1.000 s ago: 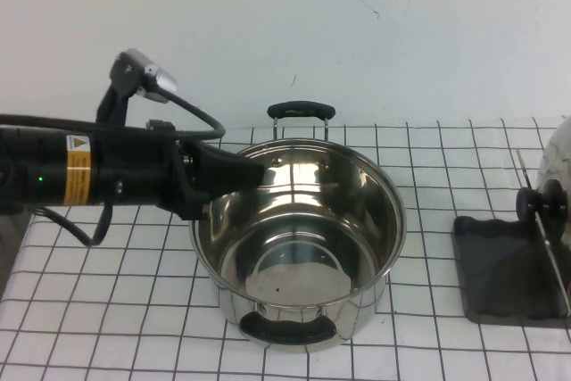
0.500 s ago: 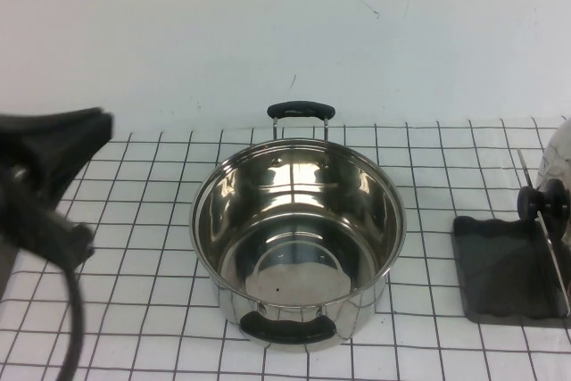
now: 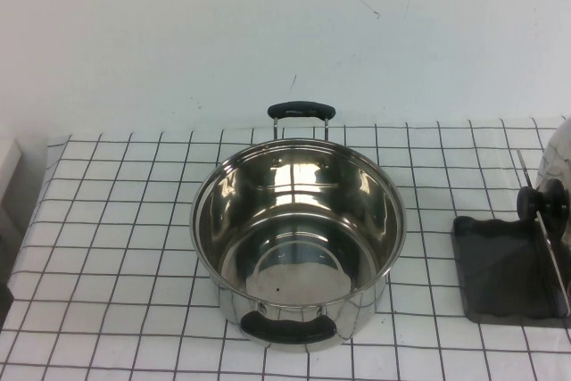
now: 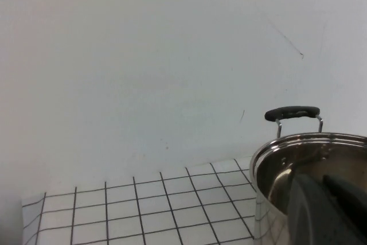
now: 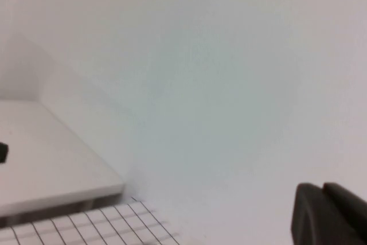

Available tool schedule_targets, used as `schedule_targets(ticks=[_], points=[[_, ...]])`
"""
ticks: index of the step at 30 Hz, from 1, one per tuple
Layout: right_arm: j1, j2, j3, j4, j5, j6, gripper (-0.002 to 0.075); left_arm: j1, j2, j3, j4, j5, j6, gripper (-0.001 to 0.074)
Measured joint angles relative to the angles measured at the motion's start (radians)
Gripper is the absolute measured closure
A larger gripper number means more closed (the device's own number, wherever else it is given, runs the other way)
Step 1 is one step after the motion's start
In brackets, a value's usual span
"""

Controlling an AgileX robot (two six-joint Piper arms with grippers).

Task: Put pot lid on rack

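Observation:
The pot lid [image 3: 555, 171] stands on edge at the right end of the rack [image 3: 500, 265], a dark grey tray at the right of the table. Only part of its shiny dome shows at the picture's edge, with its black knob [image 3: 544, 202] facing the pot. Neither arm shows in the high view. My left gripper [image 4: 324, 185] is shut and empty, raised off to the pot's left. My right gripper [image 5: 322, 190] is shut and empty, facing the white wall away from the lid.
A deep steel pot [image 3: 299, 238] with two black handles stands open in the middle of the checked cloth [image 3: 125, 247]; it also shows in the left wrist view [image 4: 309, 159]. A white wall runs behind. A white ledge [image 5: 51, 170] shows in the right wrist view.
My left arm, which reached over the pot's left rim, has pulled back to the left and out of the high view. The pot, lid and rack have not moved.

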Motion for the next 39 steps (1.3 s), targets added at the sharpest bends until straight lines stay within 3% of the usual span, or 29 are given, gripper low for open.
schedule_targets(ticks=[8, 22, 30, 34, 39], points=[[0.0, -0.182, 0.013, -0.252, -0.023, 0.033, 0.0727, 0.0, -0.035, 0.046, -0.007, 0.116, -0.007, 0.0736], [0.0, -0.197, 0.321, -0.185, -0.144, -0.04, 0.0727, 0.0, -0.035, 0.046, -0.01, 0.002, -0.007, 0.0736], [0.0, -0.197, 0.362, -0.215, -0.017, 0.0, 0.0727, 0.0, -0.035, 0.046, -0.008, -0.086, -0.009, 0.0736], [0.0, -0.197, 0.37, -0.267, -0.154, 0.017, 0.0727, 0.0, -0.035, 0.046, -0.008, -0.112, -0.009, 0.0736], [0.0, -0.197, 0.37, -0.269, -0.369, -0.085, 0.0727, 0.0, -0.035, 0.046, -0.006, -0.143, -0.009, 0.0736]])
